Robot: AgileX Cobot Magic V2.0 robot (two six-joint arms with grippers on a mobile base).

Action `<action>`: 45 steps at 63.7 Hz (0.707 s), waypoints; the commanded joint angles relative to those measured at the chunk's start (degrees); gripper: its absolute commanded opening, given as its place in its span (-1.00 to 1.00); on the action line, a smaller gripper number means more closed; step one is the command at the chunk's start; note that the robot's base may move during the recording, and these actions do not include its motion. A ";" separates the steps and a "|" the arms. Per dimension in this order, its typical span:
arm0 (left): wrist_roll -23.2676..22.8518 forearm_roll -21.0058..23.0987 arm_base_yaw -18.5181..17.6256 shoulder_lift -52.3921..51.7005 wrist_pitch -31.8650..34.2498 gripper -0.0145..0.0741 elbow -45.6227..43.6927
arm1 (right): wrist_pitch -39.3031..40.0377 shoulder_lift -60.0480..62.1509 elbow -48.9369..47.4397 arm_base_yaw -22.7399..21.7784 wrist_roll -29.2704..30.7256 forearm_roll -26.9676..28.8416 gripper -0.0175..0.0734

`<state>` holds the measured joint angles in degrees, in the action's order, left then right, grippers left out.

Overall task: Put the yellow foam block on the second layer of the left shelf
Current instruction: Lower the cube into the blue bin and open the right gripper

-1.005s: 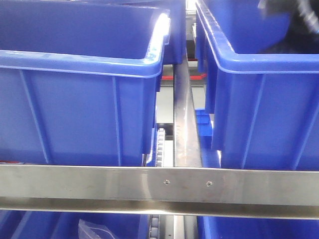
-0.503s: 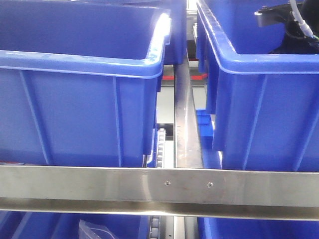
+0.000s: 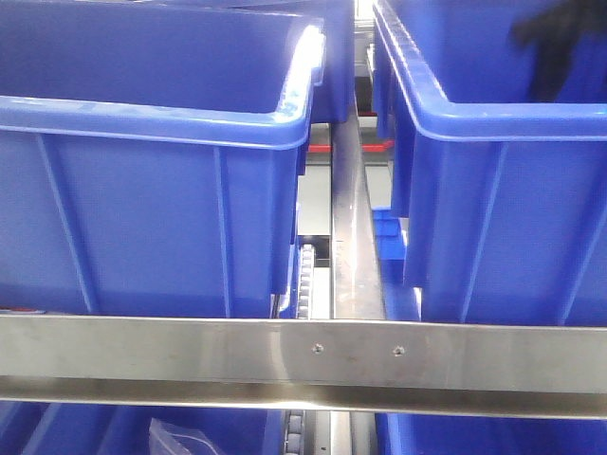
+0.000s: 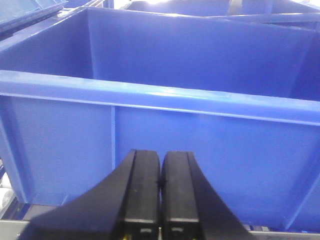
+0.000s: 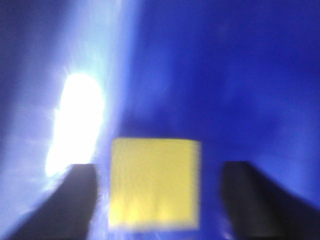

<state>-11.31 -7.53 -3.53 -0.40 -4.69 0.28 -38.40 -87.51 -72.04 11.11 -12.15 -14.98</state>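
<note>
- We see the yellow foam block (image 5: pixel 155 182) as a plain, matte, bright yellow square face — blurred — inside a blue bin (image 5: pixel 225 75).
- Our right gripper (image 5: pixel 159 200) is spread wide, with the block between its fingers, a gap on each side.
- Our left gripper (image 4: pixel 160 186) is closed on nothing, facing another blue bin's (image 4: pixel 165 97) front wall.

I see glossy blue plastic bins (image 3: pixel 152 218), a brushed metal shelf rail (image 3: pixel 303 365), and the matt yellow foam block (image 5: pixel 155 182).
</note>
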 commanded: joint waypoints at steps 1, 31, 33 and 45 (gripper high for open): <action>-0.22 0.42 0.10 0.41 5.04 -0.36 1.48 | 1.36 6.83 -0.72 -0.11 0.49 -1.63 0.06; -0.22 0.42 0.10 0.41 5.04 -0.36 1.48 | 10.59 34.45 23.53 -0.11 0.49 -1.17 -0.49; -0.22 0.42 0.10 0.41 5.04 -0.36 1.48 | 11.01 36.80 25.33 -0.06 0.49 -0.96 -0.49; -0.22 0.42 0.10 0.41 5.04 -0.36 1.48 | 10.93 52.95 34.66 -0.07 0.49 0.50 -0.49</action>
<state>-11.31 -7.53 -3.53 -0.40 -4.69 0.28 -32.01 -41.37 -38.86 11.11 -12.15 -14.17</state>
